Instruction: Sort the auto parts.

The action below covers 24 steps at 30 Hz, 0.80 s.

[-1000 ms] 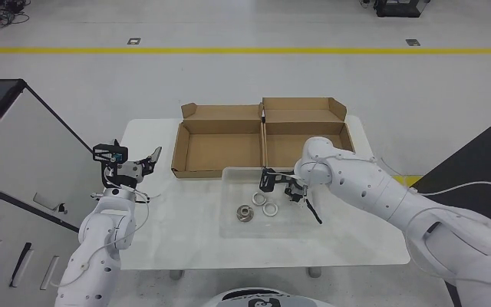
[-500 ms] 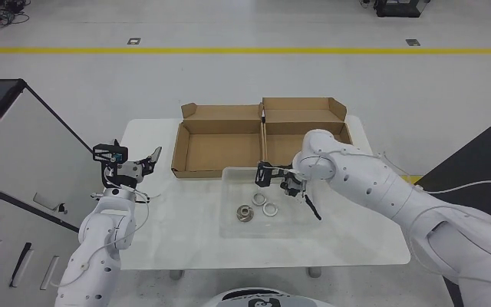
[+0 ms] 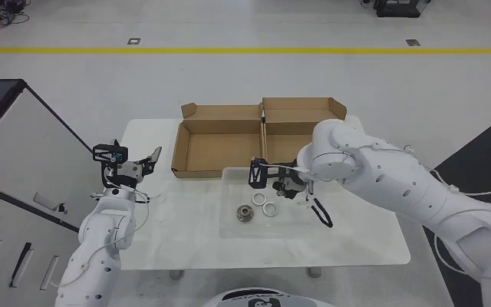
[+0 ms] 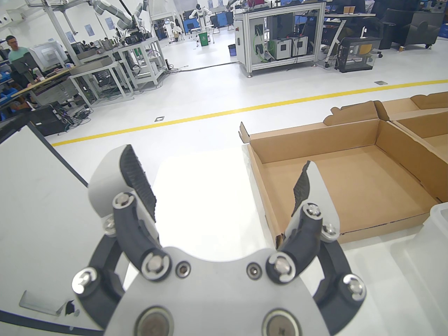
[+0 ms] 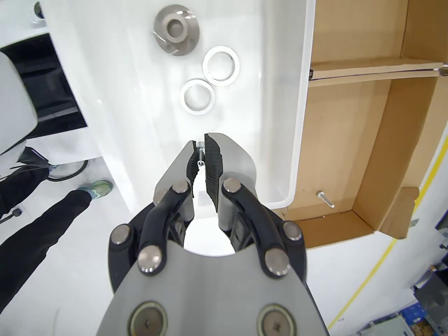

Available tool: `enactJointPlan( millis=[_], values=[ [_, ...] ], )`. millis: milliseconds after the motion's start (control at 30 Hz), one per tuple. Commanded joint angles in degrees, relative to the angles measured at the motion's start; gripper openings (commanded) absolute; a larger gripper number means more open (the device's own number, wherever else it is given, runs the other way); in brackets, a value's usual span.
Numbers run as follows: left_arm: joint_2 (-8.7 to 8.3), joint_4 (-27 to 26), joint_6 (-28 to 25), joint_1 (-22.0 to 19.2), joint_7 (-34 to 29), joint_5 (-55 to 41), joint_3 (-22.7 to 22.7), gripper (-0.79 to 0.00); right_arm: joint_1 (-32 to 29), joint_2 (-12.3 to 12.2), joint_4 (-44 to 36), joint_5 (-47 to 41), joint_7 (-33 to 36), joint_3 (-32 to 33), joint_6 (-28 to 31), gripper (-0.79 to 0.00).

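Note:
My right gripper [image 5: 201,143] [image 3: 255,175] is shut on a small threaded bolt [image 5: 200,154] and hangs above the white tray [image 5: 301,71] [image 3: 288,224], near its far edge. In the tray lie a metal flange [image 5: 176,29] [image 3: 244,212] and two flat rings [image 5: 221,65] [image 5: 198,96] [image 3: 259,199] [image 3: 270,209]. Another bolt [image 5: 325,199] rests in a corner of the right cardboard box [image 3: 303,138]. My left gripper [image 4: 217,173] [image 3: 146,161] is open with nothing in it, held over the table's left edge, apart from the parts.
Two open cardboard boxes stand side by side behind the tray; the left box [image 3: 217,150] [image 4: 350,183] has a bare floor. Bare white tabletop [image 3: 176,222] lies left of and in front of the tray.
The right gripper has lifted and shifted left toward the boxes, still shut on the bolt. The left arm has not moved.

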<state>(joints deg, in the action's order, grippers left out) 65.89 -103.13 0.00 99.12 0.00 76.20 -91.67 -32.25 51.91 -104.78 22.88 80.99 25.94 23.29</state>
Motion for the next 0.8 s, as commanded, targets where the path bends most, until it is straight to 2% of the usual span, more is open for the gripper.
enactJointPlan(
  millis=[0,100,433,600,767],
  values=[
    [0.00,0.00,0.00,0.00,0.00,0.00,0.00,0.000,-0.22,-0.97,-2.00,-1.89,0.16,1.36,-0.16,-0.785],
    [0.00,0.00,0.00,0.00,0.00,0.00,0.00,0.000,-1.25,-2.75,-4.40,-5.02,-0.35,4.66,0.33,-0.785],
    [0.00,0.00,0.00,0.00,0.00,0.00,0.00,0.000,-7.67,-8.35,-4.24,-9.75,-4.42,15.73,4.42,-0.785],
    [0.00,0.00,0.00,0.00,0.00,0.00,0.00,0.000,-8.26,-9.89,-2.73,-12.76,-7.77,18.06,7.77,-0.785],
    [0.00,0.00,0.00,0.00,0.00,0.00,0.00,0.000,-5.03,-10.36,0.28,-16.21,-11.66,16.17,11.67,-0.785]
  ],
)
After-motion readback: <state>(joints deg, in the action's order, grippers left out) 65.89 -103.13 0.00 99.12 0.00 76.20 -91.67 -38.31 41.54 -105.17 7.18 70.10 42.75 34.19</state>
